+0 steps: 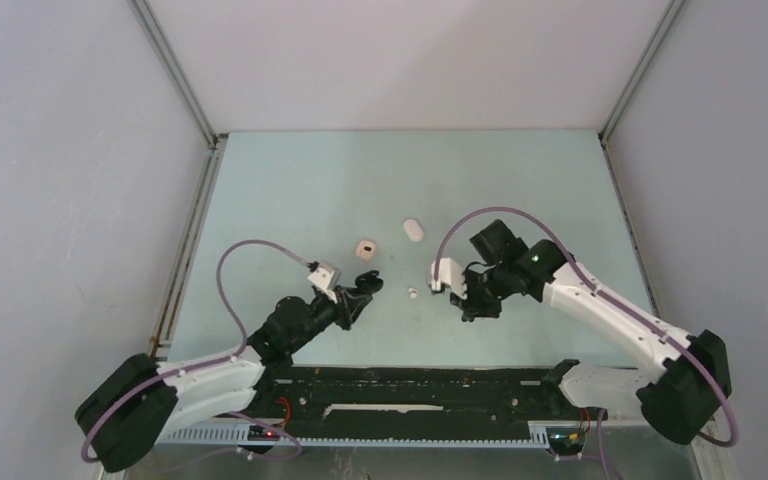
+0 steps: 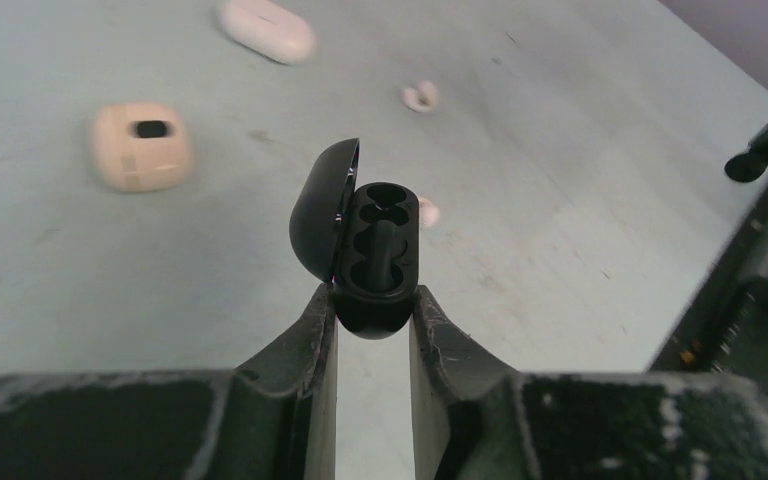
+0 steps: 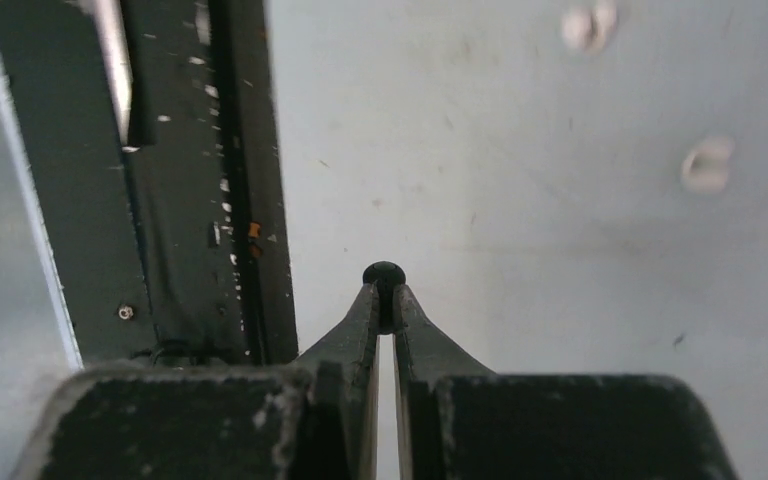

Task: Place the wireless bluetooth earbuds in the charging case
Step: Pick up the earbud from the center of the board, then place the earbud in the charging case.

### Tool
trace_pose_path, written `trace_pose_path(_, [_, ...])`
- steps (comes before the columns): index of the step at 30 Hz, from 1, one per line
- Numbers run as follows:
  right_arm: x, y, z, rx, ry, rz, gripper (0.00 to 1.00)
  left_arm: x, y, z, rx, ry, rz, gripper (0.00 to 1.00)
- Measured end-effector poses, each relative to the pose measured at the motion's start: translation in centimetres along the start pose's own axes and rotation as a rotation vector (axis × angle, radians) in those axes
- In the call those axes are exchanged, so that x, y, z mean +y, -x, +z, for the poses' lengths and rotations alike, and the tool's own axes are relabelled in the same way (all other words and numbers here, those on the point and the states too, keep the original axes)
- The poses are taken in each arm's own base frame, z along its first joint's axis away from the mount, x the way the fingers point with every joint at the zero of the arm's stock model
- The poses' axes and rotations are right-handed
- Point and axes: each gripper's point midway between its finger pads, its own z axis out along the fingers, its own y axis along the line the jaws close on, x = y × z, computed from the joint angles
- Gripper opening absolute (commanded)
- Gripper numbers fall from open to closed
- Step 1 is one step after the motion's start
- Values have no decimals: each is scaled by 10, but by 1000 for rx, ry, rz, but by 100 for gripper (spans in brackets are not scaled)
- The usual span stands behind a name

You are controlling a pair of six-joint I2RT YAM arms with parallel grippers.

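Green-blue table (image 1: 290,190) fills my overhead view. My left gripper (image 2: 373,300) is clamped on the black charging case (image 2: 375,250), which has its lid hinged open and its wells facing the camera. Beyond it a beige case (image 2: 142,146) and a white case (image 2: 267,30) lie apart on the table. My right gripper (image 3: 385,295) is pinched tight on a black earbud (image 3: 384,274) beside the dark rail (image 3: 240,200). Two white earbuds (image 2: 420,96) lie loose near the black case

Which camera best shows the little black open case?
Left wrist: the black plastic charging case fills the centre, lid open, sockets visible. From the top it is a dark speck; the right wrist misses it.
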Motion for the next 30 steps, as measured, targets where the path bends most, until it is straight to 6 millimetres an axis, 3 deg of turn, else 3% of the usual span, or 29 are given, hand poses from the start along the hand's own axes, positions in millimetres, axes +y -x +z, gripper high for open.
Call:
trace_pose_path(5, [36,44,-14,-24,41,-294,0,-45,-16,11,108,-197,61,0])
trace_pose_path(9, [48,50,-20,-8,68,-350,0,-70,-12,14,116,-310,108,0])
trace_pose_path(17, [55,67,-34,-30,110,-354,0,-104,-16,6,110,-480,198,0])
trace_pose_path(21, [55,80,-32,-44,143,-320,0,-118,-21,0,107,-545,245,0])
trace_pose_path(30, [49,95,-23,-125,206,-176,0,-130,-18,-7,62,-608,282,0])
